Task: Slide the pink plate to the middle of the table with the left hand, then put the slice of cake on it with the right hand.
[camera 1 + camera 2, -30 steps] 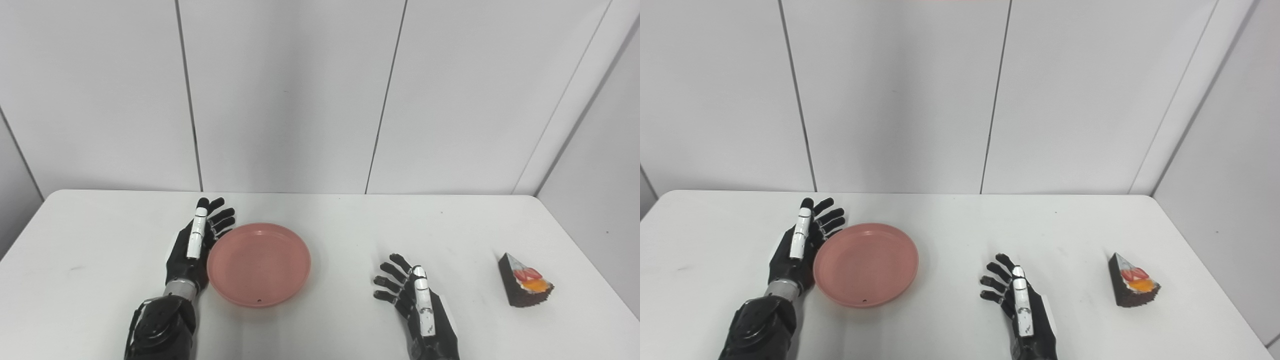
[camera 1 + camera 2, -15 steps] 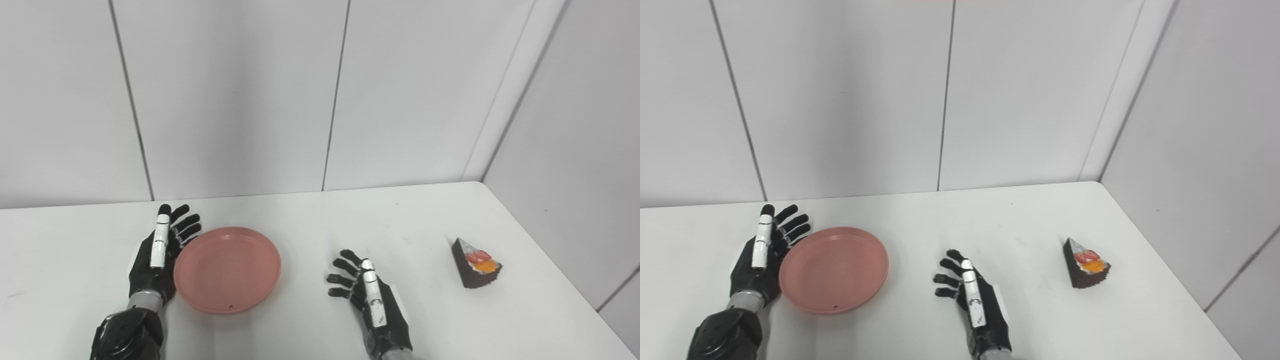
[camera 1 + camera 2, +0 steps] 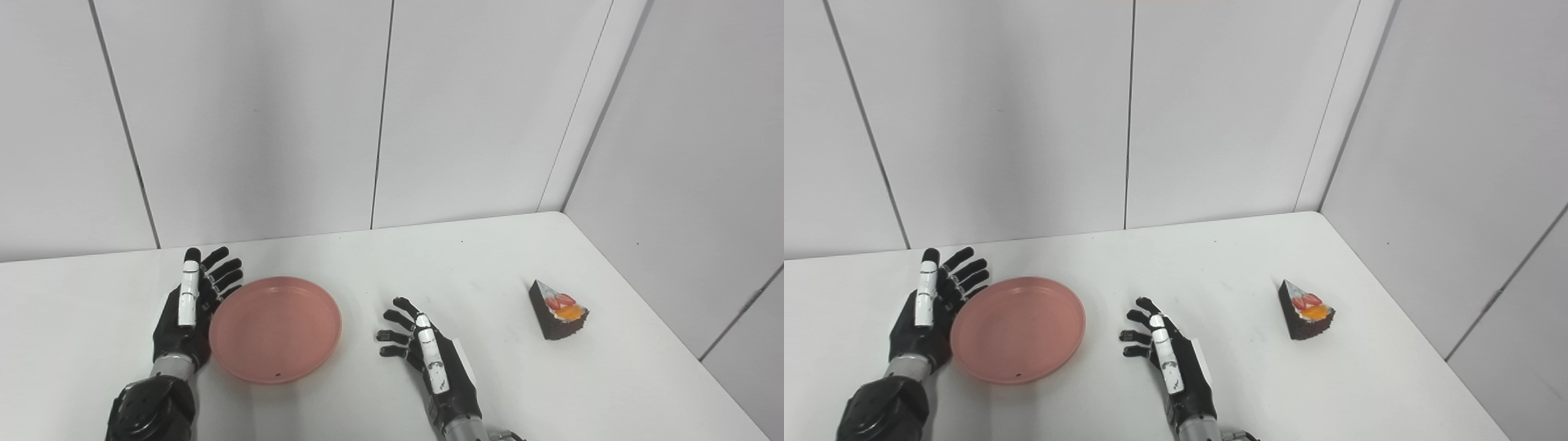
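Note:
The pink plate (image 3: 275, 327) lies flat on the white table (image 3: 502, 392), about at its middle. My left hand (image 3: 191, 309) is open, edge down, with its palm against the plate's left rim. My right hand (image 3: 432, 361) is open and empty, resting on the table to the right of the plate, apart from it. The slice of cake (image 3: 558, 309), dark with a strawberry and orange topping, stands near the table's right edge, well to the right of my right hand. It also shows in the right eye view (image 3: 1304, 311).
White wall panels stand behind the table and along its right side. The table's right edge (image 3: 667, 334) runs close past the cake.
The camera has swung to the right, so the whole picture has shifted left. The plate has slid right on the table; the cake keeps its place. Both hands stay open, the right in about the same place, the left farther right.

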Robot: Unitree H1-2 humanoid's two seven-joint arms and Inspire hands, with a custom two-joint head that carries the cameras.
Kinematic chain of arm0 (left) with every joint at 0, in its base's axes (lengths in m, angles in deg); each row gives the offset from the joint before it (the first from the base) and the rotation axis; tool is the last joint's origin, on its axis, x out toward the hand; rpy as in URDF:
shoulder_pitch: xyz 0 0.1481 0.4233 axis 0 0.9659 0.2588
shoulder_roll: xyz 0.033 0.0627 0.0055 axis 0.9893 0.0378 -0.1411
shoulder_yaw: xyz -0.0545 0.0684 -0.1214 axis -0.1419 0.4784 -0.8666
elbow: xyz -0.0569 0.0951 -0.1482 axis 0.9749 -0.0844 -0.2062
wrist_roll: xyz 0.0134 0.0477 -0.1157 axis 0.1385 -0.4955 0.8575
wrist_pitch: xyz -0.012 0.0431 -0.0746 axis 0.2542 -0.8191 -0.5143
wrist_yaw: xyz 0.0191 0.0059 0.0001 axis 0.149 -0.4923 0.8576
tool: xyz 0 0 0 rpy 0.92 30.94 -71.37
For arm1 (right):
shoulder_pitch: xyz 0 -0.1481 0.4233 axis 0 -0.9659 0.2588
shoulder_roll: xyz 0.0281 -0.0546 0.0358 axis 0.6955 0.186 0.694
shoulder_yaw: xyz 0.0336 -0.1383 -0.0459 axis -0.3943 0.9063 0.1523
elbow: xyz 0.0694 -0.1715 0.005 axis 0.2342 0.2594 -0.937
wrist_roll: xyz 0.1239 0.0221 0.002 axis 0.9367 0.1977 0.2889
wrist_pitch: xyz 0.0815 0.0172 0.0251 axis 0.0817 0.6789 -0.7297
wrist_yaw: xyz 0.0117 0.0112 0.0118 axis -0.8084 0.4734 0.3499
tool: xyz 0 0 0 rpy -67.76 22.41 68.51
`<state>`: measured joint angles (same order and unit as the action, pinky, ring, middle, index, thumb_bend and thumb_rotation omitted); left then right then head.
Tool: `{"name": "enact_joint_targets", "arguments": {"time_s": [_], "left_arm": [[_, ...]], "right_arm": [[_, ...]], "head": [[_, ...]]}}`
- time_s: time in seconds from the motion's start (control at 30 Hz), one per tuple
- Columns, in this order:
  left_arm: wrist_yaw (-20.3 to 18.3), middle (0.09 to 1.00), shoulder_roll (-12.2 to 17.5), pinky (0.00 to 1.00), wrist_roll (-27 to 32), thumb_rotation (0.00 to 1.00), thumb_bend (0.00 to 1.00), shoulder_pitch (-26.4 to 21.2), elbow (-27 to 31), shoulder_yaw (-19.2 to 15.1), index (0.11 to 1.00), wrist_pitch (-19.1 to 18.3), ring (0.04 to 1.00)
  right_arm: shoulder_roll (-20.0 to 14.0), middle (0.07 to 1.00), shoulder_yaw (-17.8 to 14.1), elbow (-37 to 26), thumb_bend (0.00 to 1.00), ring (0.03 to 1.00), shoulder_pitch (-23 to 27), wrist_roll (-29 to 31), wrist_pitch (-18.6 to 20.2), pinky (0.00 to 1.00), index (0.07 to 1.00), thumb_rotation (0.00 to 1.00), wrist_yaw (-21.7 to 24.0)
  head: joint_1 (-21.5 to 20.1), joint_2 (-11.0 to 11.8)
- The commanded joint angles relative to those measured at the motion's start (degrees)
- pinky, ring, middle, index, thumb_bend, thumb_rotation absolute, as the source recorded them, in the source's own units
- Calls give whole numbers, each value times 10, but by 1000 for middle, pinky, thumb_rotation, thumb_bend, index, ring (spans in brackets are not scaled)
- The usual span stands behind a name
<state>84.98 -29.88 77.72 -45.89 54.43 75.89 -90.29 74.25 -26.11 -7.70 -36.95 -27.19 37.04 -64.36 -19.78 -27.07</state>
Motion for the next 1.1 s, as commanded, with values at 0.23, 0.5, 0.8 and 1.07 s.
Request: {"name": "enact_joint_targets", "arguments": {"time_s": [0.23, 0.5, 0.8, 1.07], "left_arm": [[-9, 760, -7, 765, 3, 967, 680, 11, 31, 1, 751, -26, 793], [-7, 761, -5, 747, 0, 966, 664, 15, 38, 1, 752, -37, 778], [-11, 769, -3, 735, -1, 968, 670, 16, 31, 3, 755, -35, 778], [-7, 760, -7, 717, -3, 962, 673, 13, 22, 3, 742, -30, 757]], "right_arm": [[-21, 814, 8, -26, 832, 757, -13, -51, -48, 656, 855, 973, -6], [-109, 870, -1, -131, 957, 798, 5, -231, -45, 673, 869, 1000, -31], [-189, 954, -9, -276, 960, 903, 28, -446, 80, 685, 924, 939, 42], [-223, 921, -35, -294, 1000, 923, 53, -551, 134, 686, 893, 732, 88]], "head": [[4, -4], [11, -10], [10, -8], [13, -2]]}}
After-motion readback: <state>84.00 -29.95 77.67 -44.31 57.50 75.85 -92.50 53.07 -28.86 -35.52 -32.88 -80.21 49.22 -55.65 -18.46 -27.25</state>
